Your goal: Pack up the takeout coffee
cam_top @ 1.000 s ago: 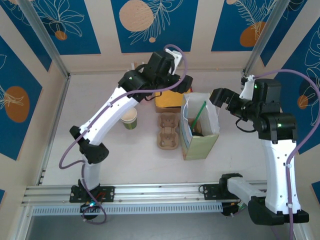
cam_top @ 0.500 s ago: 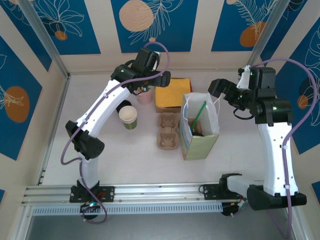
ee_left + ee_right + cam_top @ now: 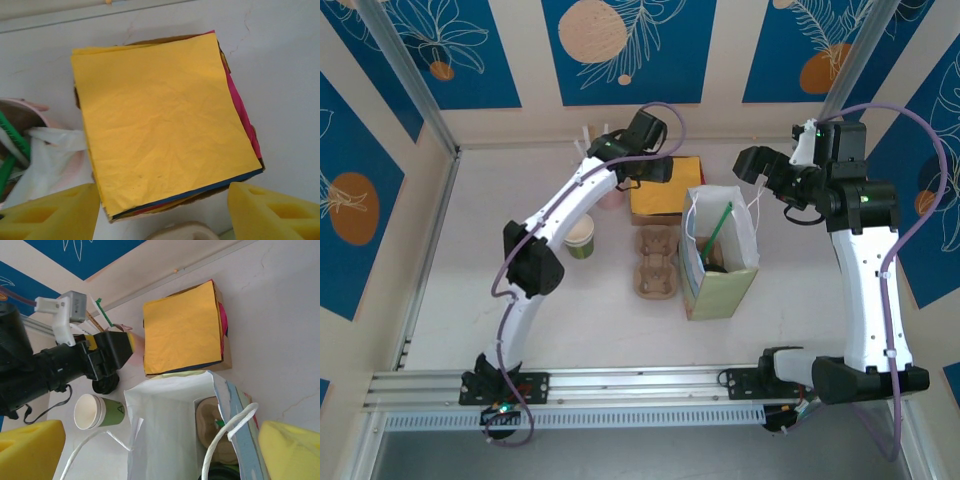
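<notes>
The paper bag (image 3: 722,280) stands open on the desk (image 3: 460,230). A green straw (image 3: 717,228) leans inside it, above something tan and something dark (too shadowed to name). A stack of black lids sits outside the bag, just beside the lidless green cup (image 3: 580,238), partly under the left arm. The cup carrier (image 3: 657,262) lies just left of the bag. The left gripper (image 3: 162,197) hovers over yellow napkins (image 3: 160,120) stacked in a cardboard box (image 3: 227,350), fingers partly open. The right gripper (image 3: 160,452) hangs above the bag's mouth, fingers spread wide.
</notes>
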`<state>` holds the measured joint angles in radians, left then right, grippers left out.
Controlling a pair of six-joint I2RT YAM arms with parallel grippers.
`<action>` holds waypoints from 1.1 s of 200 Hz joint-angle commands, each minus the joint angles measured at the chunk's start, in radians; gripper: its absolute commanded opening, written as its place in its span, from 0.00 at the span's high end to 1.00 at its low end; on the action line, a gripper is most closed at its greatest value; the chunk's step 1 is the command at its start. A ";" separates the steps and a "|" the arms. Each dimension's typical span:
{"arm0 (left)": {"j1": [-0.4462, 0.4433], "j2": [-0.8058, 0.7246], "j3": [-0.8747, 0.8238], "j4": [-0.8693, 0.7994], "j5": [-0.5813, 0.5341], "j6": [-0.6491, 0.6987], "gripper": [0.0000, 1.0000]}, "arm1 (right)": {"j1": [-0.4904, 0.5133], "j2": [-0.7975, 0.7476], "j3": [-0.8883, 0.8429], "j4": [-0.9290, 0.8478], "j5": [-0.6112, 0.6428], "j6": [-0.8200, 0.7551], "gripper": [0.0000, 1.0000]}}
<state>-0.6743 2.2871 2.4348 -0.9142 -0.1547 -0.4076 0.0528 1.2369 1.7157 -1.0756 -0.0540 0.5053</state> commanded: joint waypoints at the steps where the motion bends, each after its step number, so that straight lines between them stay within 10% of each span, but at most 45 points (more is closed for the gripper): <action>1: -0.003 0.022 0.044 0.046 0.055 -0.025 0.33 | 0.007 0.006 0.016 -0.011 -0.024 -0.018 0.01; 220: -0.003 0.284 0.048 0.299 -0.070 0.061 0.32 | -0.002 0.002 -0.049 -0.006 -0.043 -0.016 0.01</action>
<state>-0.6746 2.5458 2.4508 -0.6662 -0.1814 -0.3908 0.0544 1.2419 1.6730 -1.0782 -0.0727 0.5011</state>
